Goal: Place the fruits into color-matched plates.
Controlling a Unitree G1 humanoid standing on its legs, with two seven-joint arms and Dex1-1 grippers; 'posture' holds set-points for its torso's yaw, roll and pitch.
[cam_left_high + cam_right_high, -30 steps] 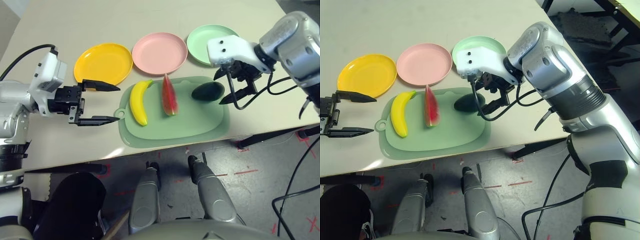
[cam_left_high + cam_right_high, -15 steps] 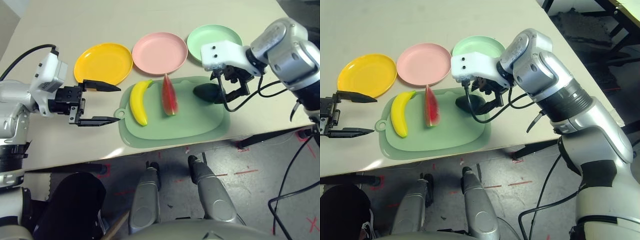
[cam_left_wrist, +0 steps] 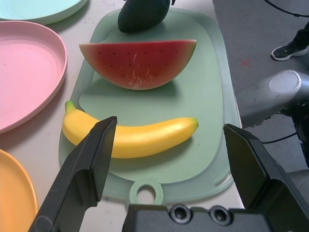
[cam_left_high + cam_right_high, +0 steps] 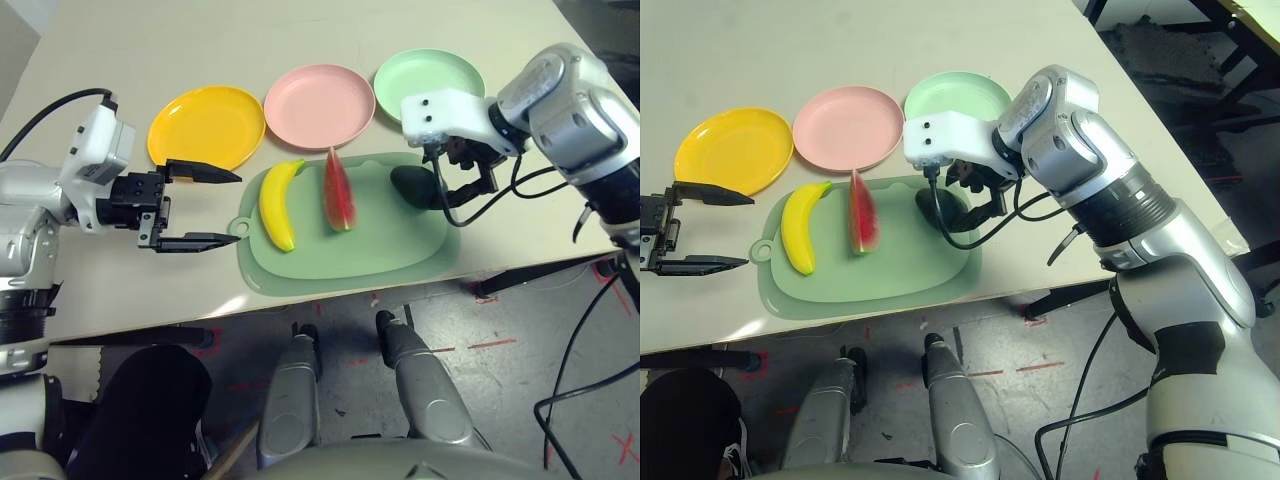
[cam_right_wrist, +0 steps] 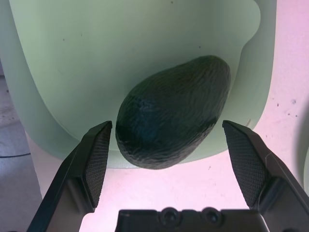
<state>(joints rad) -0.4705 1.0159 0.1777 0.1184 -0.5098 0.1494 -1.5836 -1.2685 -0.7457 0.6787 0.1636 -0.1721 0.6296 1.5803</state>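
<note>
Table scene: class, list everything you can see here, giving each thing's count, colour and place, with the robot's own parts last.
Table: one, beige, under everything.
Cutting mat: one, pale green, near the table's front edge.
Yellow plate: one, leftmost of the plate row behind the mat.
Pink plate: one, middle of the row.
Green plate: one, mint, right end of the row.
Banana: one, yellow, on the mat's left part.
Watermelon wedge: one, red with green rind, on the mat's middle.
Avocado: one, dark green, on the mat's right part.
Left gripper: black fingers, open, left of the mat.
Right gripper: black fingers, open, astride the avocado without touching it.
</note>
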